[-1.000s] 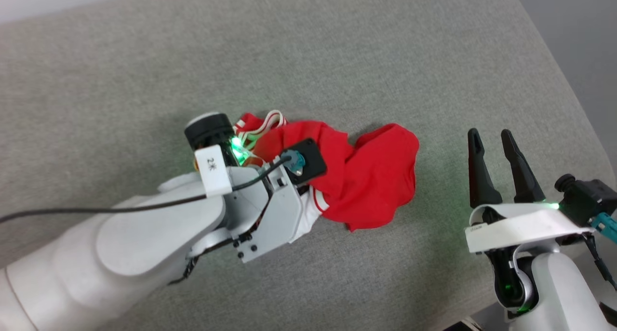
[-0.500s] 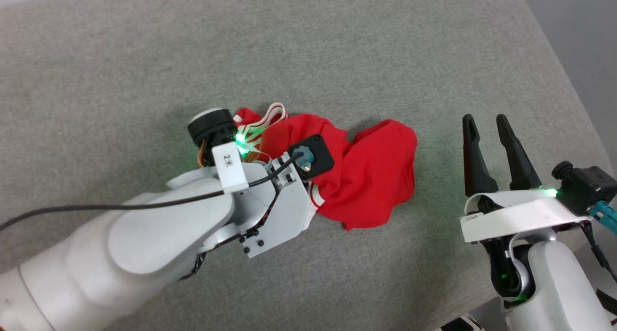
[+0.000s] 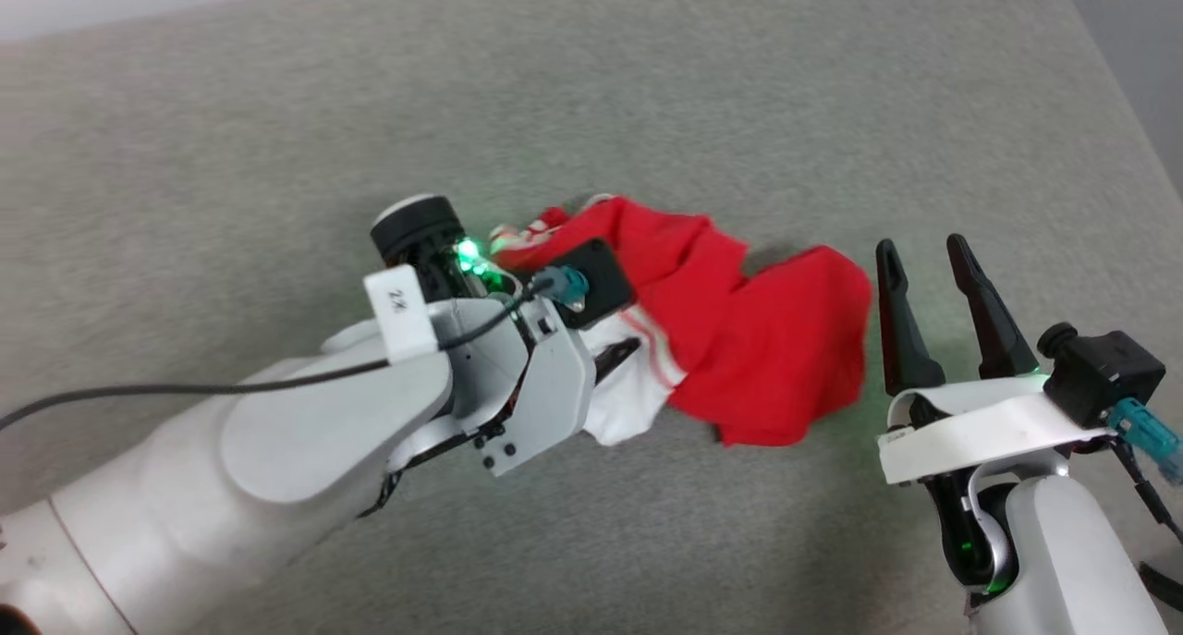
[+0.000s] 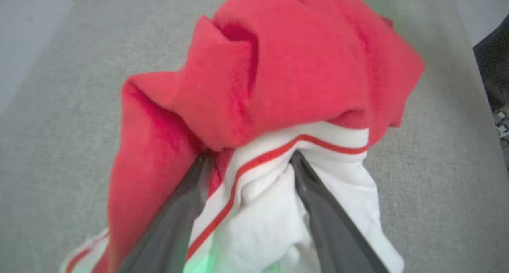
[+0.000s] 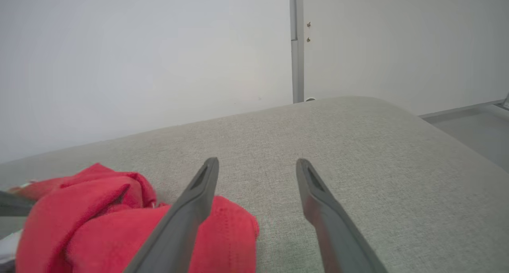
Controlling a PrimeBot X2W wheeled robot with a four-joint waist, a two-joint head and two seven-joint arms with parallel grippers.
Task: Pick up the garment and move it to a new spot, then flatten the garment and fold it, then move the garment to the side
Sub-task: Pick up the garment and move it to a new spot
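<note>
The garment (image 3: 758,339) is a red T-shirt with white sleeves and striped trim, lying crumpled on the grey padded surface (image 3: 277,154). My left gripper (image 4: 248,157) is open, its two fingers spread wide around a bunched white sleeve (image 4: 262,209). Both fingertips are in view against the cloth, near the striped trim. In the head view the left wrist covers the shirt's left part. My right gripper (image 3: 921,247) is open and holds nothing, just right of the shirt's red edge. The right wrist view has the shirt (image 5: 99,225) to the left of the right gripper (image 5: 257,161).
The surface's right edge (image 3: 1137,127) drops to grey floor beyond the right gripper. A pale wall (image 5: 139,66) with a vertical metal strip (image 5: 295,46) rises behind the far edge. A black cable (image 3: 185,395) trails along my left forearm.
My left gripper's jaws have opened from a tight pinch. The shirt has shifted right, its red edge now close to the right gripper, and more white sleeve shows. The head camera shifted slightly.
</note>
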